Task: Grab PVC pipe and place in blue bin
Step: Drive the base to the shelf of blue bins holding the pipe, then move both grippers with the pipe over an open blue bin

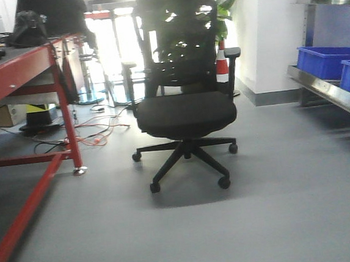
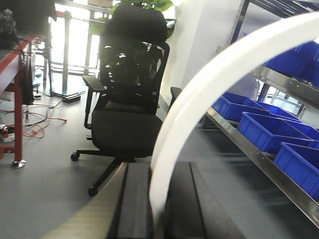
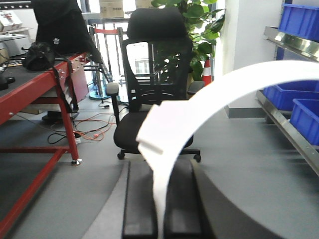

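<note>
In the left wrist view the white curved PVC pipe (image 2: 199, 99) rises from between the two black pads of my left gripper (image 2: 158, 172), which is shut on it, and arcs up to the right edge. The right wrist view shows white PVC pipe (image 3: 234, 82) with a blocky fitting (image 3: 157, 132), clamped in my right gripper (image 3: 159, 167) and arcing right. I cannot tell whether both hold one pipe. Blue bins (image 2: 266, 132) line the metal shelf on the right, also seen as blue bins (image 1: 328, 61) and blue bins (image 3: 305, 119). The front view shows neither gripper nor pipe.
A black office chair (image 1: 184, 112) stands on the grey floor straight ahead. A red-framed workbench (image 1: 28, 64) runs along the left with cables (image 1: 90, 137) under it. The metal shelf rail (image 1: 328, 93) juts out at the right. A plant and white wall are behind.
</note>
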`<state>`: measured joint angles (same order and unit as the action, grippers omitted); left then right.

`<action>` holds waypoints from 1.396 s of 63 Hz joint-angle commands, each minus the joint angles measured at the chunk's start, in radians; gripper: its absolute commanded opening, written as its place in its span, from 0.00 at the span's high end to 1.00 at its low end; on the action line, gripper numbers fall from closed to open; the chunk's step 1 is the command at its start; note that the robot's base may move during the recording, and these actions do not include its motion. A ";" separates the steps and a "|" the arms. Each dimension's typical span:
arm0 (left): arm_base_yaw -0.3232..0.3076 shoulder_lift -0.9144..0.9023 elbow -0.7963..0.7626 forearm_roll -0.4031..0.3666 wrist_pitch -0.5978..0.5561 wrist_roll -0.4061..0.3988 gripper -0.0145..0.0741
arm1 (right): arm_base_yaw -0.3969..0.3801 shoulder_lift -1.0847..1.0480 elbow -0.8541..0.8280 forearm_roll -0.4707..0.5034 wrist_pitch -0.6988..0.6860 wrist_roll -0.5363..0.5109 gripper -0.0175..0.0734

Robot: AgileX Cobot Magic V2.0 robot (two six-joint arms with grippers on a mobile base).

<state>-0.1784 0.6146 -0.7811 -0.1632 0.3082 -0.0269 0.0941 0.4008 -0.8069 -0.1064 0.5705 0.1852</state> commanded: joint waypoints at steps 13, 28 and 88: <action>-0.006 -0.004 0.000 -0.008 -0.019 0.000 0.96 | -0.001 -0.004 0.001 -0.011 -0.033 -0.003 0.99; -0.006 -0.004 0.000 -0.008 -0.019 0.000 0.96 | -0.001 -0.004 0.001 -0.011 -0.033 -0.003 0.99; -0.006 -0.004 0.000 -0.008 -0.019 0.000 0.96 | -0.001 -0.004 0.001 -0.011 -0.033 -0.003 0.99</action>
<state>-0.1784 0.6146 -0.7811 -0.1632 0.3082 -0.0269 0.0941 0.4008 -0.8069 -0.1064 0.5705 0.1852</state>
